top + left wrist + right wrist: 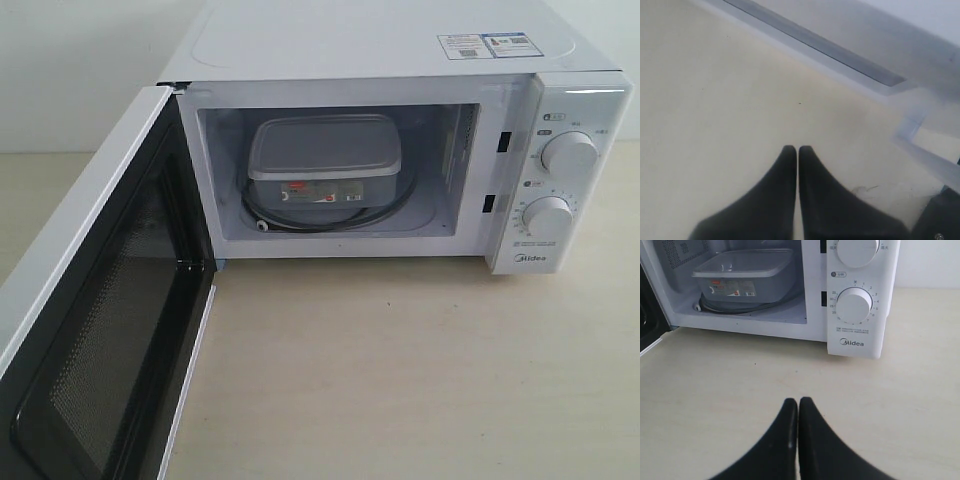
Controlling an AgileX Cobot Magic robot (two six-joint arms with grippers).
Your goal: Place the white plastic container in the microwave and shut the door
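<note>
The white plastic container [324, 160] sits inside the microwave [400, 60] cavity on the turntable ring, its red-and-dark label facing out; the right wrist view shows the container [742, 275] too. The door [90, 330] stands wide open at the left, mesh window facing inward. Neither gripper shows in the exterior view. My left gripper [798, 149] is shut and empty above bare tabletop. My right gripper [798, 401] is shut and empty over the table in front of the microwave [855, 300] dial panel.
A pale wooden tabletop [420, 380] stretches in front of the microwave. The open door takes up the left front area. A grey rail or edge [820, 45] and white structure show in the left wrist view.
</note>
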